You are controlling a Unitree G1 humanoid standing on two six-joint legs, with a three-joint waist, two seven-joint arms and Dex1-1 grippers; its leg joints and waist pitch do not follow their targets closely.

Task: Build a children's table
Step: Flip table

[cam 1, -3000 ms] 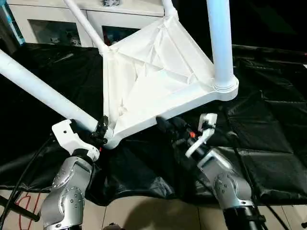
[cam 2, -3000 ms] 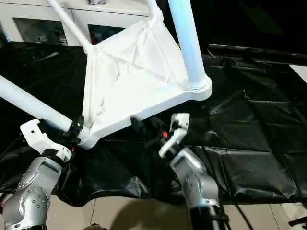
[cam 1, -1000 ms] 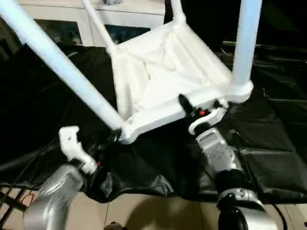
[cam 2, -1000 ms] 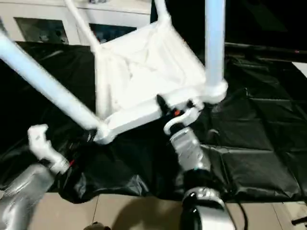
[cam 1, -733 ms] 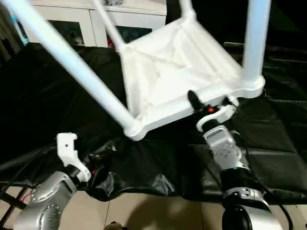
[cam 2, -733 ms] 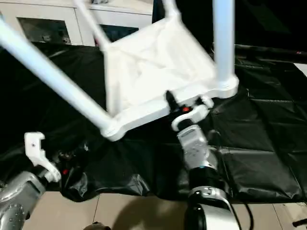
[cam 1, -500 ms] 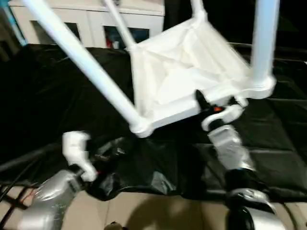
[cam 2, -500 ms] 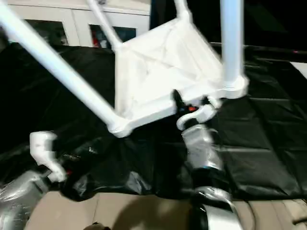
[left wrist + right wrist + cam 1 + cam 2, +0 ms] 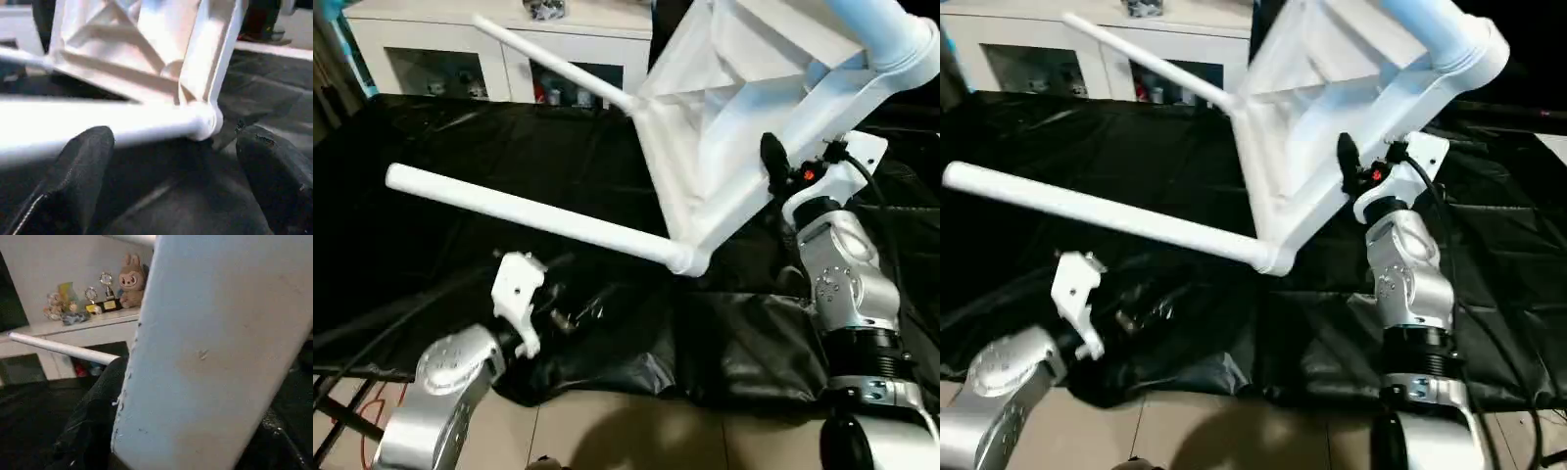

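White tabletop (image 9: 744,88), tilted upper right: your right pincer (image 9: 781,168) clamps its rim; left pincer (image 9: 171,181) spread, empty, lower left.

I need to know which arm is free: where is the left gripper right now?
In the left eye view the left gripper sits low on the robot's left, jaws open, over the black sheet, just below the nearest table leg and holding nothing.
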